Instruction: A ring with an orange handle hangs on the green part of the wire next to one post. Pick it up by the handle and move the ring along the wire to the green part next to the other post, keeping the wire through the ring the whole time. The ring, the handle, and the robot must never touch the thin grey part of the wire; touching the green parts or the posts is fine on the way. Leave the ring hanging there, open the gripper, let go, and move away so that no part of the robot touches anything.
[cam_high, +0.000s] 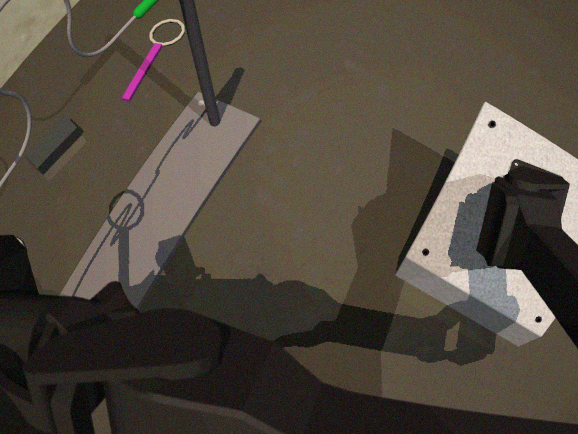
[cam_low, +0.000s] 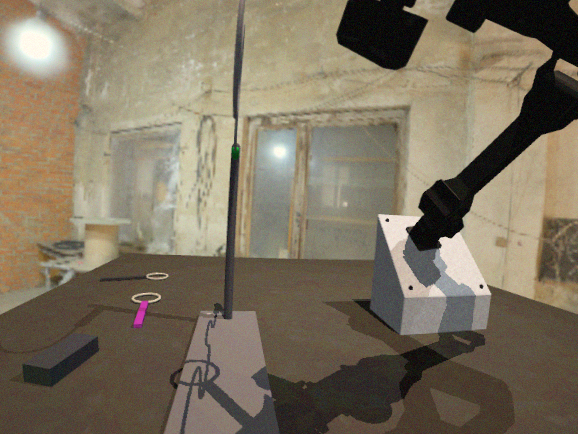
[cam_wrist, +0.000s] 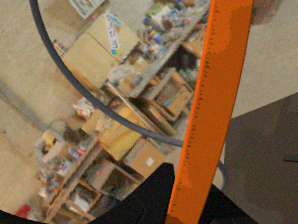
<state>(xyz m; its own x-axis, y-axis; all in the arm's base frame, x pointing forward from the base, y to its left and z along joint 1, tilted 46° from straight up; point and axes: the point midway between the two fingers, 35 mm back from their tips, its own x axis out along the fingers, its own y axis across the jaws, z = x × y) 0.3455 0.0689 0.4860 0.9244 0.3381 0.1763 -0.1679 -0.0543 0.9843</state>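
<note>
In the wrist view, the gripper grasps the orange handle. On the counter, a pink-handled ring lies near the dark block.

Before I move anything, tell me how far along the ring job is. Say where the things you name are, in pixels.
Looks done: the pickup; the orange handle (cam_wrist: 212, 110) stands clamped in the jaws.

In hand: the carry, apparently over the board (cam_high: 200, 160) (cam_low: 230, 345), where the ring's shadow (cam_high: 111, 210) (cam_low: 217, 372) falls. Whether the wire (cam_high: 27, 125) runs through the ring, I cannot tell.

Left: reaching the other green part, hanging the ring, releasing, backing away.
</note>
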